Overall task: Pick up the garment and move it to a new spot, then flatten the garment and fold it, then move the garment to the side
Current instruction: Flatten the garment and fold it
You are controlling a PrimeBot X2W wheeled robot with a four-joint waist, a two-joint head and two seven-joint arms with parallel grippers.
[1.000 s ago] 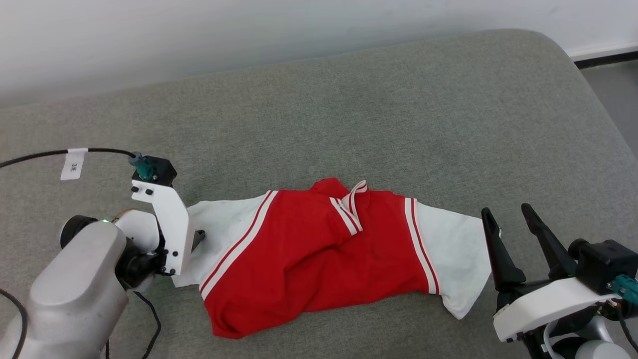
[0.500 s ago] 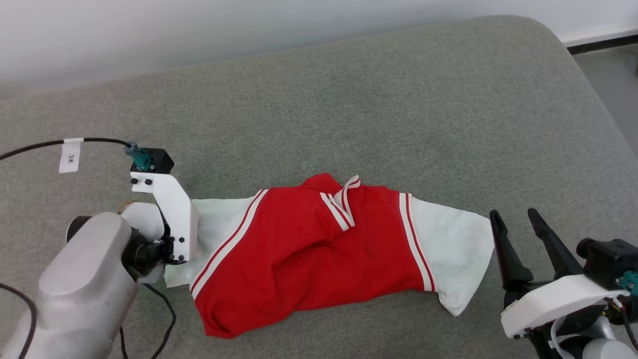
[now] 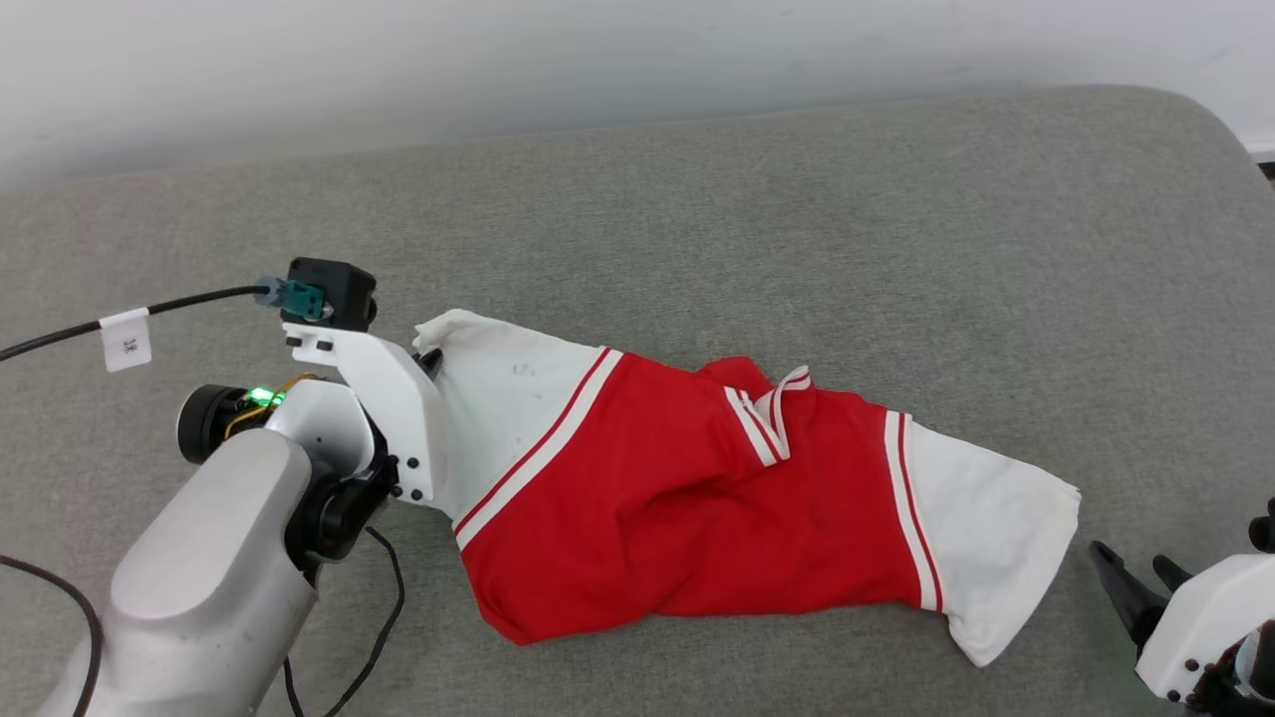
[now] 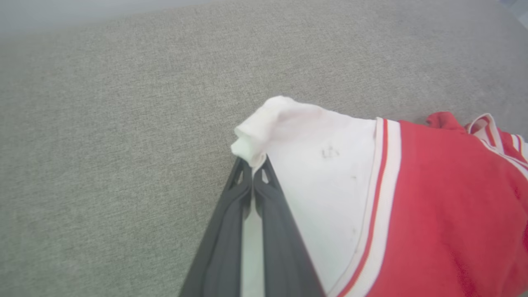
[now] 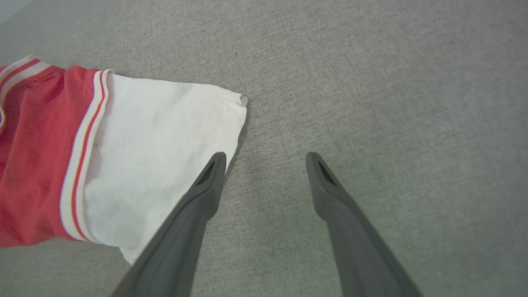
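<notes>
**Left Jaws Closed on a Sleeve; Jersey Not Yet Clear of the Surface**

Since the earlier head picture the left gripper (image 4: 252, 172) had gone from spread to clamped on the garment's left-hand sleeve (image 4: 313, 165), whose end had bunched above the tips; the head camera had swung too, so part of the shift was its own.

The grey padded surface (image 3: 797, 219) bore everything; the garment (image 3: 697, 508) lay crumpled across its near middle, long axis running sleeve to sleeve from the upper left of the head view down to the lower right, collar (image 3: 769, 426) towards the far edge and the red body slumped towards the robot; the right-hand sleeve (image 5: 156, 165) lay flat, and the right gripper (image 5: 266, 159) hung just beside its outer edge, jaws wide apart and holding nothing.

The jersey looked soft, light and limp; from one pinch it would likely sag and trail, catching on the woven cover rather than gliding; a second hold at the free sleeve's outer edge, through both layers, seemed the best way to carry it level; a faint dark mark (image 4: 330, 153) showed on the held sleeve.
</notes>
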